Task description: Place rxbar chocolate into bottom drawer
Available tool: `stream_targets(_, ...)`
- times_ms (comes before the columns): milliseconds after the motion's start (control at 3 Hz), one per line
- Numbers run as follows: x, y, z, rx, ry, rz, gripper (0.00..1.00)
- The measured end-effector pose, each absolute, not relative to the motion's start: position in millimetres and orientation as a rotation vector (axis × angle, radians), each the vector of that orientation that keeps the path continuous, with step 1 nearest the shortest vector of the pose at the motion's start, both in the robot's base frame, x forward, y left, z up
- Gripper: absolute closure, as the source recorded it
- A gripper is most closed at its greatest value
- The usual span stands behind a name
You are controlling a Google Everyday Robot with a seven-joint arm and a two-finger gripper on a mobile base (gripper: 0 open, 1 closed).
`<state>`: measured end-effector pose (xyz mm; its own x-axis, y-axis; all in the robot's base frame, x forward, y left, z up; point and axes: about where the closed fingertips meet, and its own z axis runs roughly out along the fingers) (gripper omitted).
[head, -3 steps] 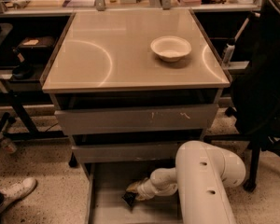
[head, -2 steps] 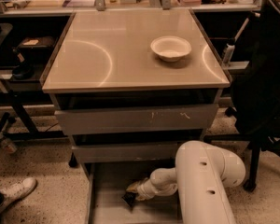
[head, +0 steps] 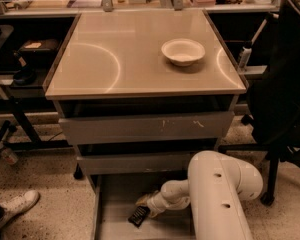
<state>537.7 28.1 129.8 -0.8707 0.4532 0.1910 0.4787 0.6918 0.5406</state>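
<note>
The white arm (head: 217, 199) reaches from the right down into the open bottom drawer (head: 116, 223). Its hand (head: 145, 203) hangs low over the drawer floor. The black snack bar (head: 139, 215) lies on that floor right at the hand's tip; the hand is not gripping it. Above are two shallower drawers (head: 140, 128), slightly open. On the counter (head: 115, 59), a white bowl (head: 183, 51) sits towards the right. A dark chair (head: 282, 84) stands to the right.
</note>
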Motion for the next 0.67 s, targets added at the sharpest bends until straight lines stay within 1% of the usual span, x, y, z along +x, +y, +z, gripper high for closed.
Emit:
stream_targets(333, 537.7, 28.1, 129.8, -0.785, -2.85, -0.929, 0.0)
stream_targets(667, 537.6, 28.1, 129.8, -0.785, -2.85, -0.929, 0.0)
